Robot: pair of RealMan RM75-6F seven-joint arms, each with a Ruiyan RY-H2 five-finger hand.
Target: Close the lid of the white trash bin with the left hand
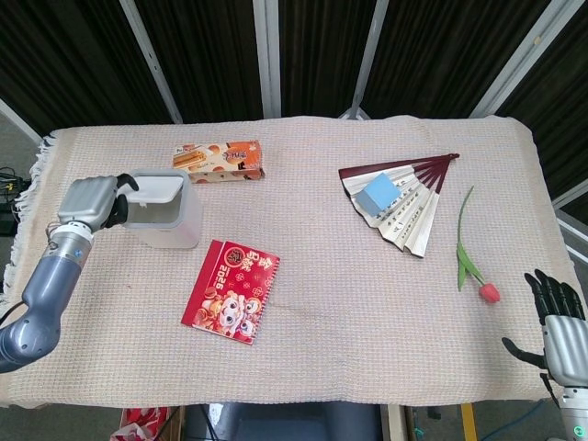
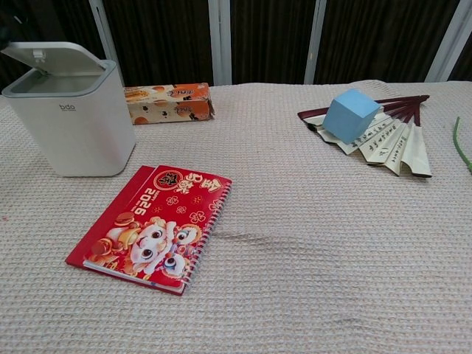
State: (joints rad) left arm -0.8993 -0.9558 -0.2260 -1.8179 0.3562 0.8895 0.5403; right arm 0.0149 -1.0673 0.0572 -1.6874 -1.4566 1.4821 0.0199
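The white trash bin [image 1: 176, 230] stands at the table's left; the chest view shows its front wall [image 2: 74, 125]. Its lid [image 1: 156, 187] is tipped partway down over the opening, and in the chest view the lid [image 2: 53, 56] still stands well raised on the left side. My left hand [image 1: 89, 201] is beside the bin's left side, its fingertips [image 1: 122, 184] at the lid's edge, holding nothing. My right hand [image 1: 560, 317] hovers at the front right corner with fingers spread and empty.
A red 2026 notebook [image 1: 231, 290] lies just in front of the bin. An orange snack box [image 1: 220, 159] lies behind it. To the right are a paper fan [image 1: 409, 207] with a blue cube [image 1: 377, 193] on it, and a tulip [image 1: 476, 266].
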